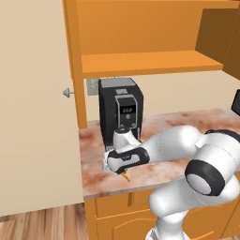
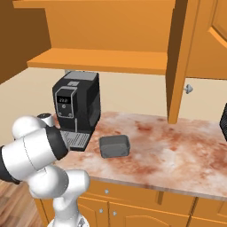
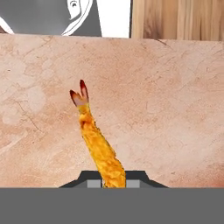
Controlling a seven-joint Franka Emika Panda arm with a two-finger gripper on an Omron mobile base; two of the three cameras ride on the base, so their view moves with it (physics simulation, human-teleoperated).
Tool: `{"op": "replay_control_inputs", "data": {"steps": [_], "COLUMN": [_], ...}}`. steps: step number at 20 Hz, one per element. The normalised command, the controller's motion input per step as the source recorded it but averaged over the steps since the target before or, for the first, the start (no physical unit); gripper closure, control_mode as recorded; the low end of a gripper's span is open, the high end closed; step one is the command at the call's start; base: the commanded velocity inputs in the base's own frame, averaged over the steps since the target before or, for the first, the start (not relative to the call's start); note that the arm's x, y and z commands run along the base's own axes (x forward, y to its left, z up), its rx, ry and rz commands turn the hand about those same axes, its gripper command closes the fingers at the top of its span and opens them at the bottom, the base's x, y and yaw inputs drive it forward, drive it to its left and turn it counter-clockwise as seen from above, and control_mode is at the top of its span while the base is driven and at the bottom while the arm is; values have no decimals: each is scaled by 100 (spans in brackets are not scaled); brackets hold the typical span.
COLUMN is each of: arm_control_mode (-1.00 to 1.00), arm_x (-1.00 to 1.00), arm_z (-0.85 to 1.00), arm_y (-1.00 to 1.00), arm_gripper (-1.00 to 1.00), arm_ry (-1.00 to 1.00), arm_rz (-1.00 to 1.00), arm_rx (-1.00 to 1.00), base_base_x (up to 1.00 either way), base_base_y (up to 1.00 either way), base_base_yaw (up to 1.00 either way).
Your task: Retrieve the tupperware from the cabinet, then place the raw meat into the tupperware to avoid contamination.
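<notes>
I see the raw meat (image 3: pixel 98 144), a thin orange-brown sliver with a reddish forked tail, lying on the marbled surface (image 3: pixel 175 109) with its near end pinched between the tips of my gripper (image 3: pixel 113 181). From the left base view the gripper (image 1: pixel 123 172) sits low near the surface's front edge, just before the black coffee machine (image 1: pixel 120 110). The grey tupperware (image 2: pixel 114 146) stands on the surface right of that machine, and the cabinet (image 2: pixel 133 40) hangs open above.

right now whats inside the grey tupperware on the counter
Nothing can be seen in the tupperware; its near wall hides part of the floor. The raw meat is at the gripper.
</notes>
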Motion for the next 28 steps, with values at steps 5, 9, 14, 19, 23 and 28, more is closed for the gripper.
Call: {"op": "replay_control_inputs", "data": {"steps": [5,9,14,19,23,28], "arm_control_mode": [-100,-100,-100,-100,-100,-100], "arm_x": [-16,-13,-9,-14,-19,-13], "arm_z": [29,37,44,52,52,35], "arm_y": [-16,-39,-48,-36,-30,-64], "arm_gripper": [100,100,100,100,100,100], "arm_ry": [0,-1,0,-7,-11,-4], "arm_rz": [-6,-9,-10,-7,-8,-14], "arm_rx": [-1,-1,0,0,-2,-3], "base_base_x": [0,0,0,0,0,0], "base_base_y": [0,0,0,0,0,0], "base_base_yaw": [0,0,0,0,0,0]}}
